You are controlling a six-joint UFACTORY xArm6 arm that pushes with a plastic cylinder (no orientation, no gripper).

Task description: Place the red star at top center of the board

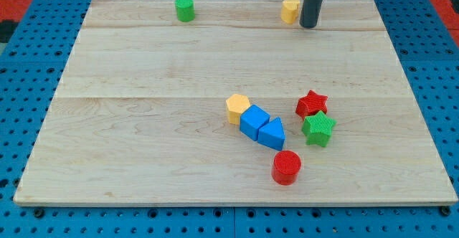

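The red star [311,104] lies on the wooden board [143,123], right of centre and in the lower half. It touches a green star [318,128] just below it. My tip [308,25] is near the view's top, right of centre, far above the red star. It stands right beside a yellow block [290,11] at the board's top edge.
A green cylinder [185,8] stands at the top, left of centre. A yellow hexagon [238,108], a blue cube [254,121] and a blue triangle [272,133] form a cluster left of the red star. A red cylinder [286,167] stands below them.
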